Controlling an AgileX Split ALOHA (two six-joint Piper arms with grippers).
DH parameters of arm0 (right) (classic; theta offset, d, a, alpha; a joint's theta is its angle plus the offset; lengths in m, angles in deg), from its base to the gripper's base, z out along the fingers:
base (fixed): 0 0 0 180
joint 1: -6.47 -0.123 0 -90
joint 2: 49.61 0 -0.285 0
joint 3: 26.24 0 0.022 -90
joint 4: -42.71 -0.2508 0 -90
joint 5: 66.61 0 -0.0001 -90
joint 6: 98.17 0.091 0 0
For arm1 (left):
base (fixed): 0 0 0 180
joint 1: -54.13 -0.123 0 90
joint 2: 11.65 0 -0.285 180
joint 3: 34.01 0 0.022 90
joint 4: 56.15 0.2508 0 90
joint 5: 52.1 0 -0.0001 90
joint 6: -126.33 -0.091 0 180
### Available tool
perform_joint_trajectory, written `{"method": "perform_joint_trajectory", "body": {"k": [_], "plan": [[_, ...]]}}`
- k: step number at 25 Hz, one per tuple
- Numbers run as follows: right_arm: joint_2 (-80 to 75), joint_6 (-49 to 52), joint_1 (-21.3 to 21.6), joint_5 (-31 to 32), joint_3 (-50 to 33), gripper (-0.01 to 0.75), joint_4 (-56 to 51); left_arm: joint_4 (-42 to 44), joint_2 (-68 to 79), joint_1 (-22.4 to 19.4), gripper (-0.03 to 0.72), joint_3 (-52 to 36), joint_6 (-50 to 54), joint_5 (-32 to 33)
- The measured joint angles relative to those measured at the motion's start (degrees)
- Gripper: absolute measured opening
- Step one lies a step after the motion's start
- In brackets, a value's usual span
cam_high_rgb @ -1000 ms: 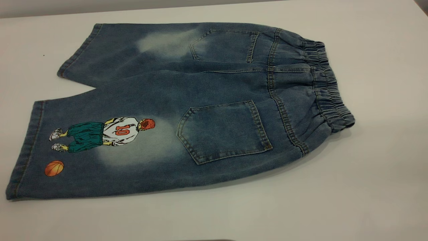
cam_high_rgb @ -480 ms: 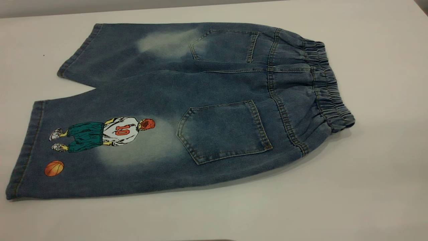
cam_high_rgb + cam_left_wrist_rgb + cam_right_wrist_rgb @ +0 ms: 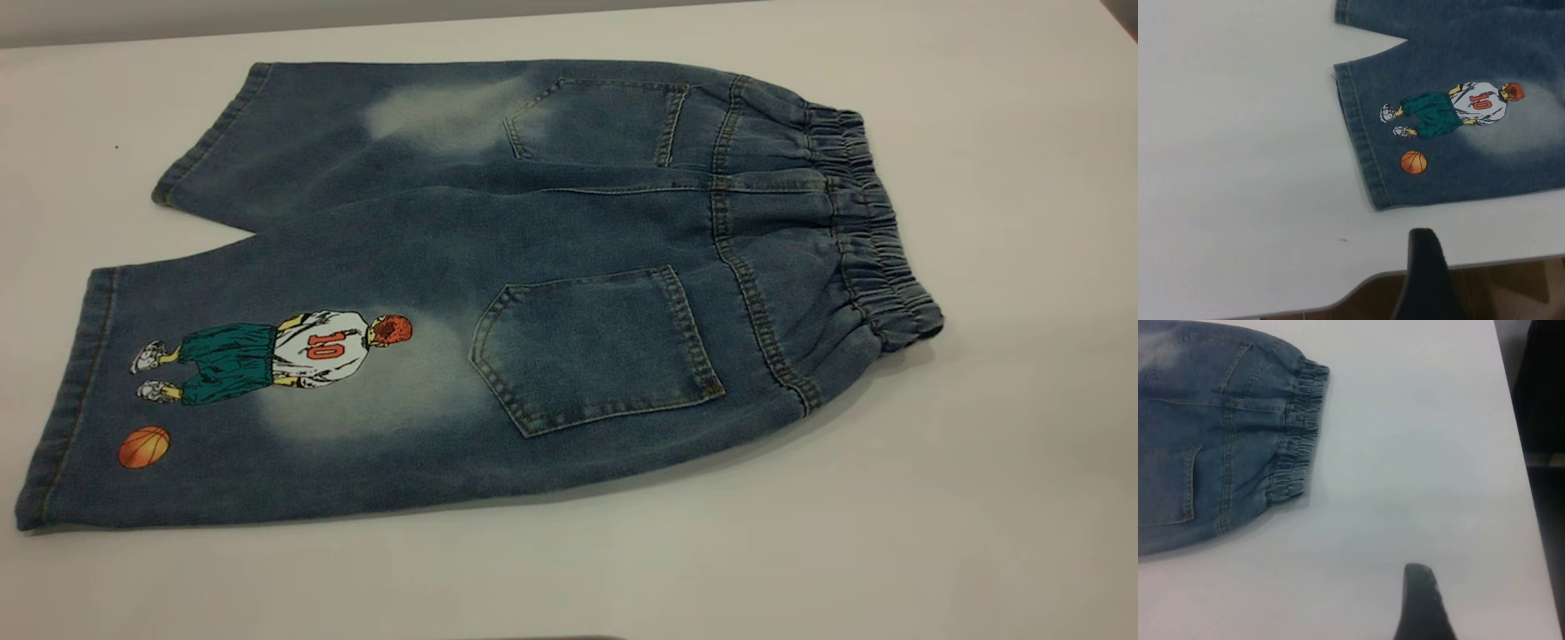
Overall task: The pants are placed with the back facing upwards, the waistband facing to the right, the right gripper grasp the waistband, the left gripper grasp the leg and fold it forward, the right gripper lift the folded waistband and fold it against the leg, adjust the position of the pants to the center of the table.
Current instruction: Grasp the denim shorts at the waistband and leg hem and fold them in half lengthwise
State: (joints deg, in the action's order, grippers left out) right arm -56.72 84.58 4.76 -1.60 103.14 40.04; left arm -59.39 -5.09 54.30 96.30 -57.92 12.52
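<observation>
- The pants (image 3: 533, 267) lie spread flat on the white counter (image 3: 1022, 444), back side up, both patch pockets showing.
- The waistband (image 3: 876, 240) is at the exterior view's right end, puckered and resting on the counter.
- The leg (image 3: 249, 391) with the printed player and orange basketball lies nearest the camera at the left; the plain leg lies beyond it.
- One dark finger of the left pincer (image 3: 1426, 280) shows above the counter's edge, well apart from the leg's hem; whether it is open I cannot tell; it holds nothing.
- One finger of the right pincer (image 3: 1423, 603) hangs over bare counter, clear of the waistband; its opening cannot be told either.
</observation>
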Motion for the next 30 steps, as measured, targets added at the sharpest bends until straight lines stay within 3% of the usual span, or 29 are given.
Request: {"method": "perform_joint_trajectory", "body": {"k": [17, 24, 30], "plan": [[-0.9, 0.3, 0.0, -0.2, 1.4, 0.395, -0.1, 2.2, 1.6, 0.0, 0.444, 1.3, 0.6, -1.4], [-12.0, 0.5, 0.0, -2.1, 8.1, 0.407, 0.8, 5.4, 18.9, 0.0, 0.444, 5.6, 5.7, -9.0], [-25.0, 0.5, 0.0, -9.9, 11.4, 0.47, 0.8, 4.5, 37.5, 0.0, 0.444, 12.3, 6.1, -16.9]]}}
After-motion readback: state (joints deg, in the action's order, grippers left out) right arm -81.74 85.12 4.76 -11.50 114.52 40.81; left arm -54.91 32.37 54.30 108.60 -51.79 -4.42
